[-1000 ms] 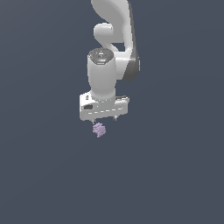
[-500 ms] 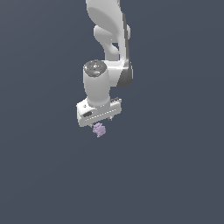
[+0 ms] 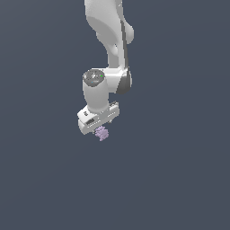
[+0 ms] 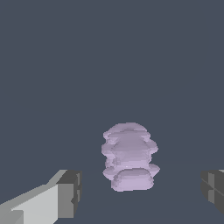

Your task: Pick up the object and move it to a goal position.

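One white arm reaches down from the top of the exterior view, and at its end sits one pincer (image 3: 101,130), a pale block with its fingers pointing downward. One object (image 3: 102,133) shows in the scene: a small lavender-purple knobbly cluster, directly under the pincer's block and touching or nearly touching its underside as seen from that camera. In the wrist view the same object (image 4: 130,156) appears as a stack of rounded lumpy layers, standing between two fingers (image 4: 69,194), one grey-tipped finger at each side of the picture. Clear gaps of background show between the lump and each fingertip, so the pincer is spread wide and grips nothing; the object lies in the space between the fingers without contact on either side. The counts are plain: one arm, one pincer, two fingers, one purple cluster. The surroundings are a uniform dark blue-grey in both views, with no visible edge or seam, so whether the object rests on a bench or surface cannot be told from shading alone.
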{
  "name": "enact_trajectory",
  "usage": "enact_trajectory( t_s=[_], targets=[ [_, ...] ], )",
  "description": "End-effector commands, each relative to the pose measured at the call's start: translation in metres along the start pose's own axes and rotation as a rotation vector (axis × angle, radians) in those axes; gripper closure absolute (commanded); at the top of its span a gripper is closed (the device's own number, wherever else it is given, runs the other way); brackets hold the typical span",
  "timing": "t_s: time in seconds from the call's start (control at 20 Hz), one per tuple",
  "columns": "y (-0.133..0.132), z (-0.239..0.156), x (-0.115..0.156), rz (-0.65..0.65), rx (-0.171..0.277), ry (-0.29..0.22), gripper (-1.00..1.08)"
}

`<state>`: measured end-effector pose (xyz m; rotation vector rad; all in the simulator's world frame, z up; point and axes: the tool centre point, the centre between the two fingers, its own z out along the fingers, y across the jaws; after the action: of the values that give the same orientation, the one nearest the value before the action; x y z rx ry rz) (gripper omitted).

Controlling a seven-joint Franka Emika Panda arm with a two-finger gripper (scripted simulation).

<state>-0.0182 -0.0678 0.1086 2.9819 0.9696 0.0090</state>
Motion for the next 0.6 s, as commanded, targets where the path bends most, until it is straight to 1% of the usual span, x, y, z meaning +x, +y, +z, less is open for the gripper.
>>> enact_trajectory(
  t_s=[0.0, 0.25, 0.55],
  targets=[
    [0.0003, 0.0046, -0.0029, -0.031, 0.003, -0.001, -0.92],
    [0.0006, 0.0097, -0.0062, -0.064, 0.007, -0.003, -0.92],
    [0.0007, 0.0117, -0.0067, -0.066, 0.007, -0.003, -0.92]
  ],
)
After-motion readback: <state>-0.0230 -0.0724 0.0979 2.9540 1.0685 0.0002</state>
